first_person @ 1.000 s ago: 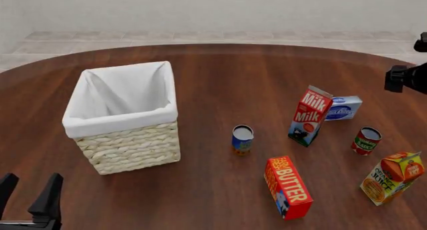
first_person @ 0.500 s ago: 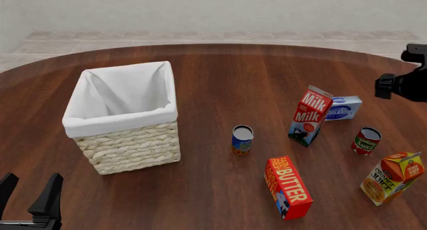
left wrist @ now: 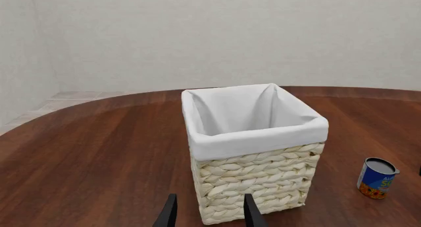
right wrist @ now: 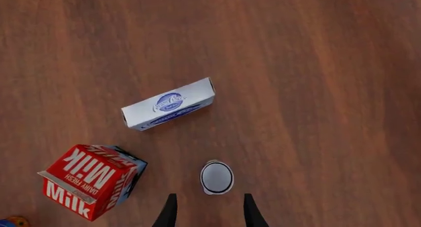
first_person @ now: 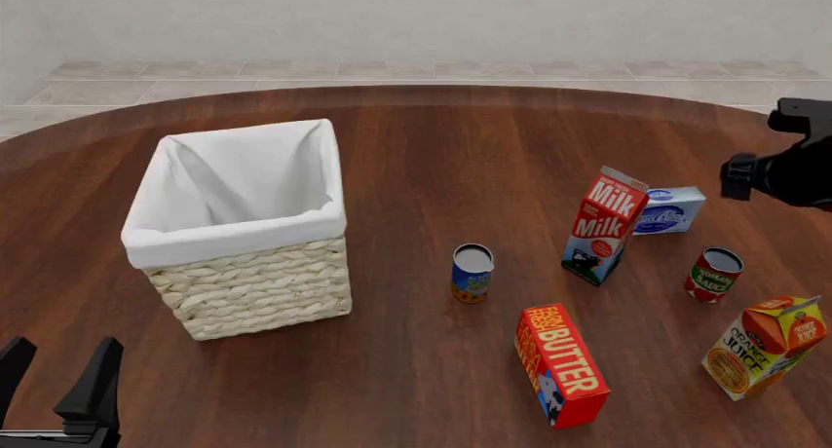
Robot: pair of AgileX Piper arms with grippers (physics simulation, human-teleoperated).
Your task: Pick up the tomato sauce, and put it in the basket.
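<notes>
Tomato sauce [first_person: 714, 274] has not been picked up: the small red can with a green band stands on the wooden table [first_person: 430, 166], so every step of the task appears to remain. Taking the milk carton [first_person: 603, 226] as the landmark, the largest thing, the wicker basket [first_person: 255, 282] with its white cloth lining, sits far to the carton's left and looks empty from above. The can stands upright just to the carton's right and slightly nearer the camera, apart from it, with a white and blue box [first_person: 669, 210] beyond it.

The can's long axis runs vertically, silver top facing up; in the right wrist view that top shows as a pale disc [right wrist: 216, 177].

The right gripper [right wrist: 207, 214] hangs above the table to the carton's right, looking straight down, its 2 dark fingers spread apart and holding nothing, with the can lying just ahead of the gap between them. The left gripper [left wrist: 207, 214] waits far to the carton's left, near the table's front edge, fingers likewise parted and empty, facing the basket.
</notes>
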